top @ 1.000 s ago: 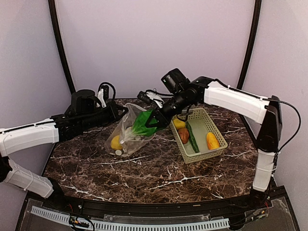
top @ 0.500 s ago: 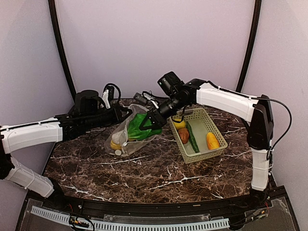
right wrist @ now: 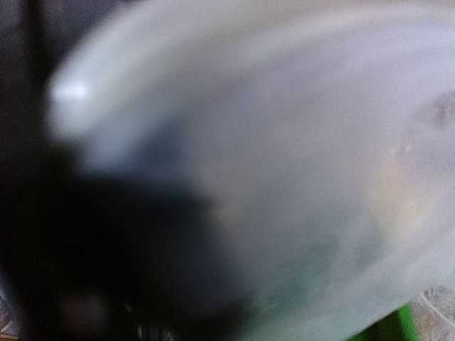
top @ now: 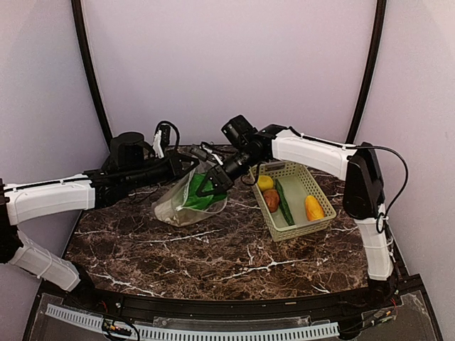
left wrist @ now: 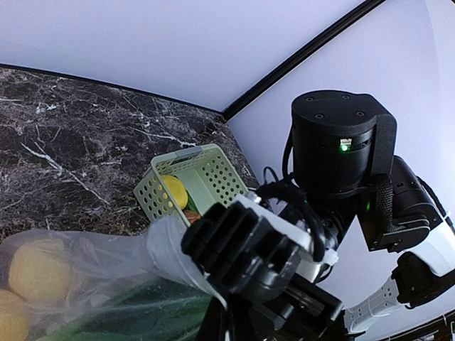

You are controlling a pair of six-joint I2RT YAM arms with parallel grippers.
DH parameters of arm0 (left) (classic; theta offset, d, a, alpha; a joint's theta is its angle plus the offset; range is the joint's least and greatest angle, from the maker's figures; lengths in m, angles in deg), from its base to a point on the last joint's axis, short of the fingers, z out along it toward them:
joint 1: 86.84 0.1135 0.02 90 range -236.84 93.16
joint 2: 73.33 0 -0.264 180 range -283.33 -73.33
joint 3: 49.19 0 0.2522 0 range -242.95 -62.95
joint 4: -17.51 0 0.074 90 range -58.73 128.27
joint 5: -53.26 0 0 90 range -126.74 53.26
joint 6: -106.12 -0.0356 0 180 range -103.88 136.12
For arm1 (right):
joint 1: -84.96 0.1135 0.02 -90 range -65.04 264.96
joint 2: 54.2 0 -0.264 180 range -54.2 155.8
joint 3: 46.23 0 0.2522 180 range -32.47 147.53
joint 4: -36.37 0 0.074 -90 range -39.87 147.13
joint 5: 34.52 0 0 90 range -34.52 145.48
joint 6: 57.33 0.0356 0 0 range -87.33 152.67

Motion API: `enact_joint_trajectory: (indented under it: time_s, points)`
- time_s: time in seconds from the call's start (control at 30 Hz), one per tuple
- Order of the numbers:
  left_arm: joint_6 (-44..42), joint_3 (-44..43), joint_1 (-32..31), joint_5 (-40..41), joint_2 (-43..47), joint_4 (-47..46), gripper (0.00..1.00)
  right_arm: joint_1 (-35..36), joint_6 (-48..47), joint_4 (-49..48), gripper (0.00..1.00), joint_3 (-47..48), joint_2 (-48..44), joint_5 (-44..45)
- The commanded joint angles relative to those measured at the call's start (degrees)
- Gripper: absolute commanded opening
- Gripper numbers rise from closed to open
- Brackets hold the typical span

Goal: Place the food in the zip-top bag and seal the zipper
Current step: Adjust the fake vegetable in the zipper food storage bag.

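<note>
The clear zip-top bag (top: pixel 173 207) lies at the table's back left with its mouth lifted toward the right. My left gripper (top: pixel 187 165) is shut on the whitish zipper edge (left wrist: pixel 173 250) of the mouth and holds it up; it also shows in the left wrist view (left wrist: pixel 204 273). My right gripper (top: pixel 208 184) reaches into the mouth, slightly open at the green cabbage (top: pixel 197 199). Yellow pieces (left wrist: pixel 32 271) and the cabbage (left wrist: pixel 135 312) show through the plastic. The right wrist view is a blur of bag plastic (right wrist: pixel 284 142) with a green sliver (right wrist: pixel 393 325).
A light green slotted basket (top: pixel 317 223) stands to the right of the bag. It holds a yellow piece (top: pixel 265 182), a brown piece (top: pixel 271 199), a green cucumber (top: pixel 284 203) and an orange-yellow piece (top: pixel 313 207). Black cables hang from the arms.
My right gripper has moved left and down with the cabbage, from above the bag's mouth into it. The left gripper has kept hold of the mouth edge.
</note>
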Motion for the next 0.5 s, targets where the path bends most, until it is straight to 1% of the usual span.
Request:
enact_joint_trajectory:
  time_s: [0.0,0.03,0.13,0.2,0.23,0.37,0.47]
  points:
    - [0.5,0.6,0.0,-2.0,1.1,-4.4,0.01,-0.1,3.3,-2.6,0.12,2.6,2.4,8.8]
    - [0.3,0.7,0.0,-1.8,1.3,-4.1,0.01,-0.2,3.3,-2.6,0.15,2.9,2.5,11.2]
    - [-0.3,0.9,0.0,-1.1,2.0,-3.4,0.01,-0.6,3.4,-3.5,0.30,2.4,0.9,16.7]
    - [-0.8,1.2,0.0,-0.3,2.6,-2.6,0.01,-0.7,2.4,-3.8,0.40,1.6,-0.6,18.6]
    - [-0.9,1.3,0.0,0.6,3.1,-1.7,0.01,-0.8,1.7,-3.8,0.44,1.1,-1.6,18.7]
    - [-2.1,1.9,0.0,3.7,4.7,1.0,0.01,-1.0,-1.4,-3.5,0.53,-2.3,-7.5,16.9]
    - [-2.6,2.0,0.1,6.1,5.5,3.4,0.01,-1.5,-2.8,-3.4,0.56,-5.3,-13.2,15.8]
